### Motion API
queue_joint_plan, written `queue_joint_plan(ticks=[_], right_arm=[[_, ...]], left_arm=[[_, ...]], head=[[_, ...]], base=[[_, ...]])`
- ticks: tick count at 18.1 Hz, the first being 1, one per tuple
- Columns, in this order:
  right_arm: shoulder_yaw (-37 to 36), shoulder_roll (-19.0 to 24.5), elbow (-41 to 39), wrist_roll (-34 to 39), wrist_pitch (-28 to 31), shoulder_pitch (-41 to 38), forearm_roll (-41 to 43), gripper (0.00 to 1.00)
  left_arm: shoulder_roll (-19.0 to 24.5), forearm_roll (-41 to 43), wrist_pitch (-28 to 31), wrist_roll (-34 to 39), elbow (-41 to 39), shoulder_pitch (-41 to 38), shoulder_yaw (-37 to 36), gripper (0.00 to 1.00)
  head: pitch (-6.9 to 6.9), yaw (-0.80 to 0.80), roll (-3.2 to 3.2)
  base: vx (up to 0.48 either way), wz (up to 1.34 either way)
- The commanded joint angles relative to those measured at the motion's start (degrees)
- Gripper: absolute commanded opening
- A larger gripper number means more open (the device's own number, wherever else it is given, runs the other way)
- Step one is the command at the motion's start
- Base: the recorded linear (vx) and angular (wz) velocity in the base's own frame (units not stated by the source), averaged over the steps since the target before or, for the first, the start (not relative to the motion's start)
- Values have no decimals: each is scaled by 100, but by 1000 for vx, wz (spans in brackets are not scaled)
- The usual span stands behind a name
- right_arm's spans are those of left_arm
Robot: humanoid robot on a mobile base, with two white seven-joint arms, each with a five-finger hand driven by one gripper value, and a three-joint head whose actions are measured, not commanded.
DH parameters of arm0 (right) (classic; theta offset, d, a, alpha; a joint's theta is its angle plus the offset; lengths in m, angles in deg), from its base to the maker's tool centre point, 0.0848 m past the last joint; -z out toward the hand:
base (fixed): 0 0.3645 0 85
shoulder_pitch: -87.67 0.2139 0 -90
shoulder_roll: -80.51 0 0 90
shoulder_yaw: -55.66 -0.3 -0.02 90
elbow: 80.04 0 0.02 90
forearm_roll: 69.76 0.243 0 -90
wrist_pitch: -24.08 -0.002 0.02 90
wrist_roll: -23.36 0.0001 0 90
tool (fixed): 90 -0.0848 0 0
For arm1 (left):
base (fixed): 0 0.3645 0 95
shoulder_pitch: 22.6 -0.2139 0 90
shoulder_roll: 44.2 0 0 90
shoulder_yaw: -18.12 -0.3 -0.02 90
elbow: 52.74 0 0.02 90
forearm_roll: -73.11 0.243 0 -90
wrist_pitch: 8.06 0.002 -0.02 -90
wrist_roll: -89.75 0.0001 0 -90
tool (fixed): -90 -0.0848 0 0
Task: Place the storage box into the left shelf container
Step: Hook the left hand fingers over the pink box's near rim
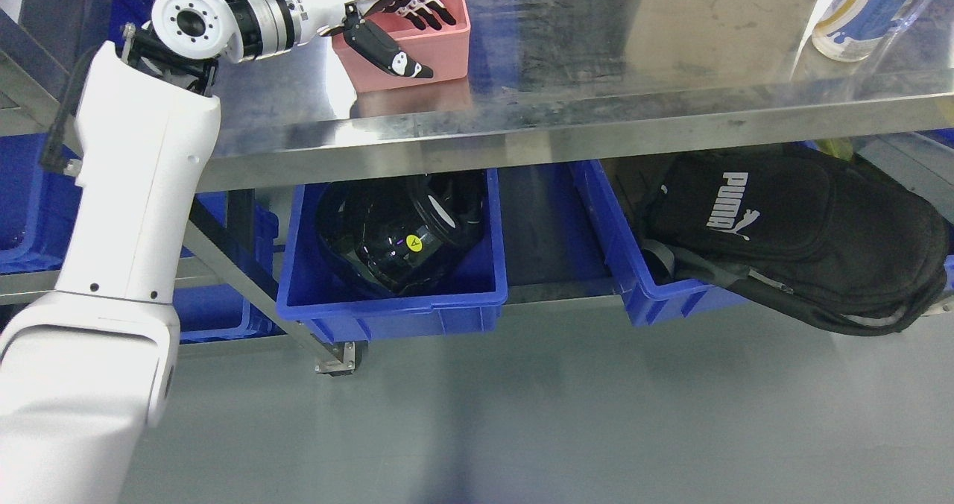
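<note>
A pink storage box [449, 48] stands on the steel table top [596, 120] at the upper left. My left arm rises from the lower left and reaches over the table edge to it. My left hand [414, 36] grips the box's near-left wall, with the fingers [426, 10] curled down inside and the thumb [389, 51] pressed on the outer face. The box still rests on the table. A blue shelf container [22, 213] shows at the far left, partly hidden behind my arm. My right arm is out of sight.
Under the table, a blue bin [387, 314] holds a black helmet-like object [395, 235], and another blue bin [641, 284] carries a black backpack [805, 235]. A cardboard box [715, 19] and a white-blue container [864, 4] stand at the table's far side. Grey floor lies below.
</note>
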Motion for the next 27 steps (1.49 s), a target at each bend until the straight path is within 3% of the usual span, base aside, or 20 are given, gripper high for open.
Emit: queue_joint_plan(ticks=[1, 4, 16, 21, 27], right_arm=[[0, -100, -100, 19, 2, 27, 123, 100], [0, -100, -100, 28, 2, 27, 123, 100], [0, -100, -100, 19, 2, 27, 123, 100], [-8, -100, -100, 28, 2, 27, 123, 100], [0, -100, -100, 28, 2, 18, 123, 100]], left_arm=[[-332, 8, 108, -292, 432, -1, 365, 58], [-429, -1, 55, 42, 424, 52, 699, 60], [-710, -36, 64, 16, 178, 421, 981, 62], [-842, -36, 73, 8, 178, 588, 972, 68], [-413, -36, 477, -695, -121, 535, 745, 68]], head=[[0, 0, 0], [0, 0, 0], [0, 0, 0], [0, 0, 0], [0, 0, 0]], base=[[-1, 40], [0, 41], [-3, 17], [4, -13], [6, -29]])
